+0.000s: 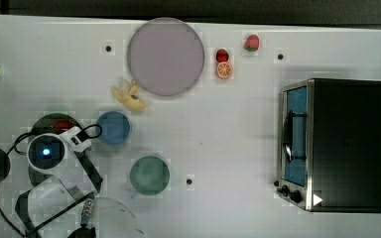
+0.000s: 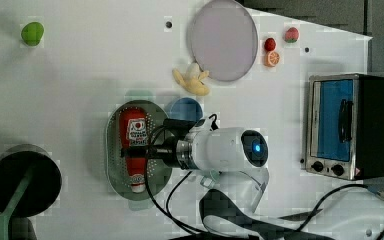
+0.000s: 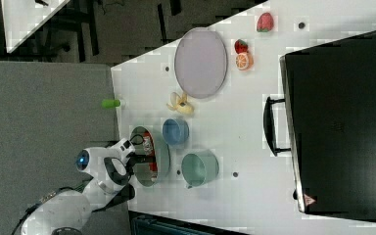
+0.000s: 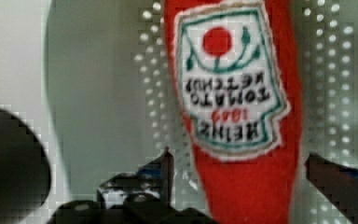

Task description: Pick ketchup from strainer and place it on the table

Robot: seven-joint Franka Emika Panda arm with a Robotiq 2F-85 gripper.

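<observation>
While the table (image 2: 80,75) spreads white under everything, the biggest thing on it is the black toaster oven (image 2: 347,125), at 3 o'clock in the left view, its blue glass door facing the middle. Next in size, the grey-lilac plate (image 2: 223,40) lies at 12 o'clock in the left view.

At about 8 o'clock from that view's centre sits the strainer (image 2: 114,150), pale green and oval, with a dotted bottom. Inside it the ketchup (image 2: 136,145) lies flat along its length, white cap toward 6 o'clock. In the left view the arm's white wrist reaches in from 3 o'clock of the strainer, and the gripper (image 4: 237,172) is down in the basket. In the wrist view its two dark fingers (image 4: 165,170) stand apart, one on each side of the red body just below the label; they seem not to touch it, though the edges are soft.

Beside the strainer toward the plate is the blue bowl (image 1: 113,127), with the green cup (image 1: 150,175) at 4 o'clock of it in the top view. A banana (image 1: 129,95) lies just beside the plate's rim. Smallest are the strawberry (image 1: 251,42), a second red piece (image 1: 222,55) and an orange slice (image 1: 224,70), the strawberry a little apart from the other two.
</observation>
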